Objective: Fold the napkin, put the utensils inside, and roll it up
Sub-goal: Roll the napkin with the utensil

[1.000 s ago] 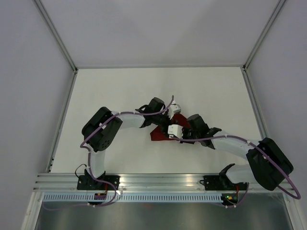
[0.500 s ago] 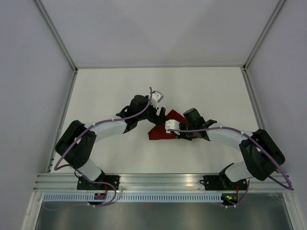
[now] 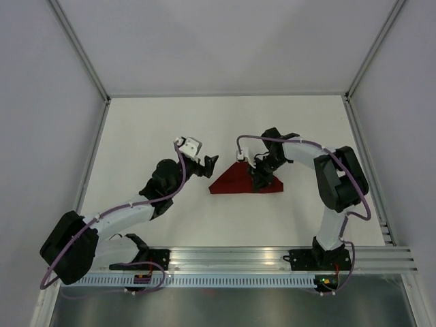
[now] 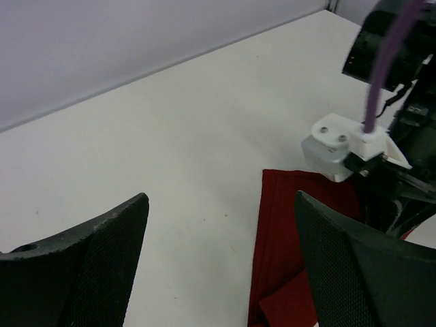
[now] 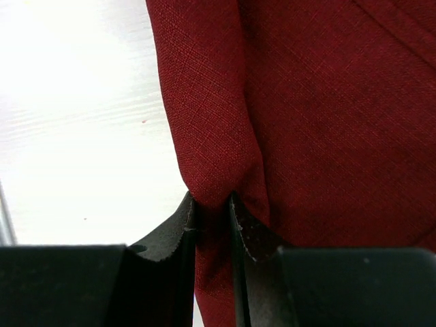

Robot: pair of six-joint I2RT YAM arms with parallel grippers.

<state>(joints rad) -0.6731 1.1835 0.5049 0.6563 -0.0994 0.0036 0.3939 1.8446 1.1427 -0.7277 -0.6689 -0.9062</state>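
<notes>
Maroon napkin (image 3: 238, 182) lay folded into a triangle near the middle of the white table (image 3: 150, 129). Right gripper (image 5: 212, 204) was clamped on a pinched fold of the napkin. Left gripper (image 3: 205, 163) hovered just left of it, jaws wide apart and holding nothing.

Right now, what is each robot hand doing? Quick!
Left hand: open, holding nothing.
Right hand: closed, pinching a fold of the napkin.
</notes>
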